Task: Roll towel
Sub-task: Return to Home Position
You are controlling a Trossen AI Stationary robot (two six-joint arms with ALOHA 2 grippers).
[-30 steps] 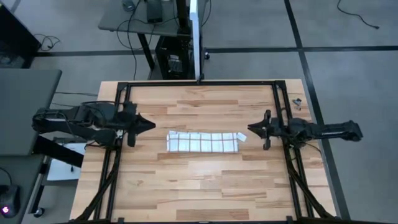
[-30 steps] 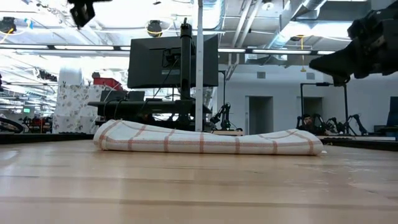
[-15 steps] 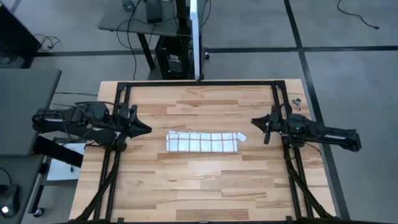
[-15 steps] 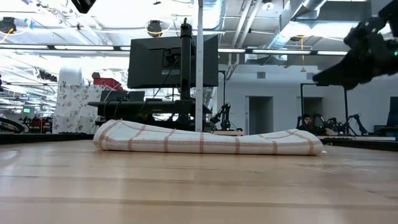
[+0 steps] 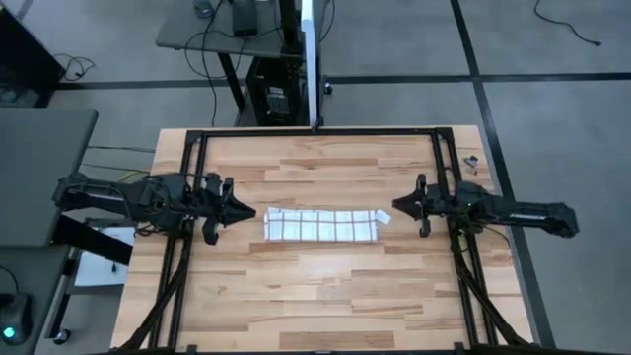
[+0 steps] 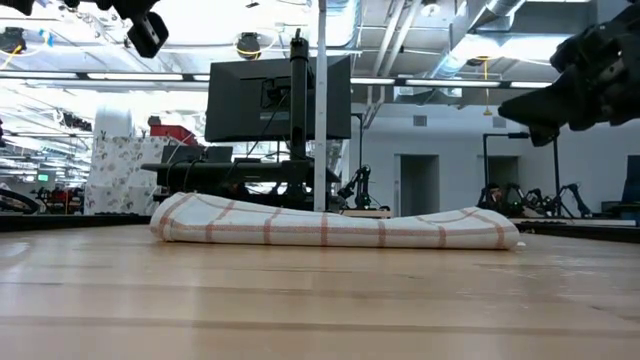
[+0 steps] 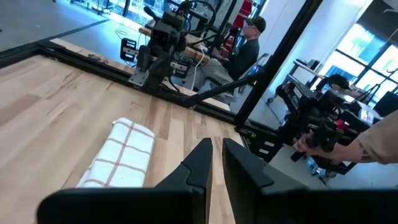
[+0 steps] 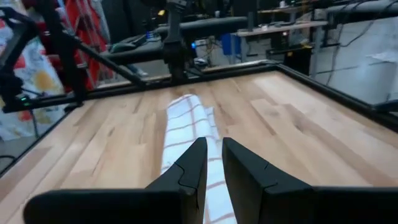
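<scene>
The towel [image 5: 320, 225] lies as a long, flattened roll on the middle of the wooden table, running left to right. It is white with thin red-brown grid lines, and its small white tag [image 5: 383, 216] sticks out at the right end. In the low view the towel [image 6: 330, 225] rests on the tabletop along its whole length. My left gripper [image 5: 251, 211] hovers just off its left end, shut, pointing level at the towel [image 7: 121, 155]. My right gripper [image 5: 397, 205] hovers just off the right end, slightly open, pointing along the towel [image 8: 189, 124]. Neither gripper touches it.
A black metal frame [image 5: 315, 131] borders the table's far, left and right sides. A small dark object [image 5: 470, 163] lies at the far right corner. Bare wood stretches in front of and behind the towel. A seated person [image 7: 249, 43] and a hand [image 7: 373, 143] show beyond the table.
My left gripper has sunk and come nearer to the towel's left end, tipping until it points level. My right gripper swung a little toward the far edge and came back to where it was. The towel has not moved.
</scene>
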